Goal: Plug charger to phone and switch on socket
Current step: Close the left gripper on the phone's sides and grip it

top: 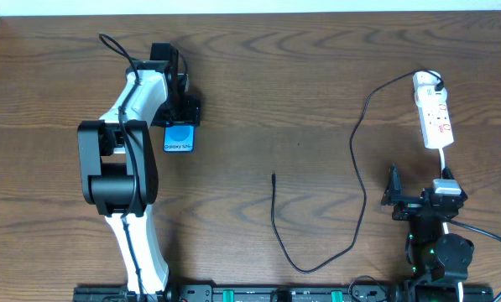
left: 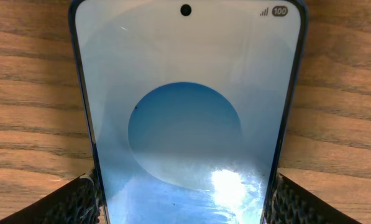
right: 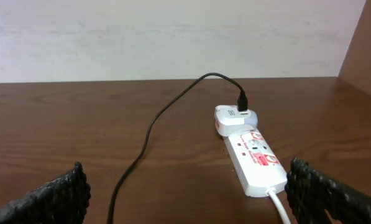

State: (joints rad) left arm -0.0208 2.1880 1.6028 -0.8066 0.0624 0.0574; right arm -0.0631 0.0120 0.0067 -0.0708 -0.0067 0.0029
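The phone (top: 180, 139) lies flat on the table's left side, its blue screen up. In the left wrist view the phone (left: 185, 124) fills the frame. My left gripper (top: 181, 126) (left: 185, 199) straddles its middle, with a pad against each side edge. The charger (top: 352, 159) is a thin black cable. Its free connector tip (top: 273, 176) lies mid-table, apart from the phone, and its other end is plugged into a white adapter (right: 232, 118) on the socket (top: 435, 117) (right: 253, 158). My right gripper (top: 426, 195) (right: 188, 193) stands open just short of the socket's near end, holding nothing.
The socket's white cord (right: 278, 205) runs back past my right finger. The black cable (right: 148, 134) crosses the wood between my right fingers. A pale wall stands behind the table's far edge.
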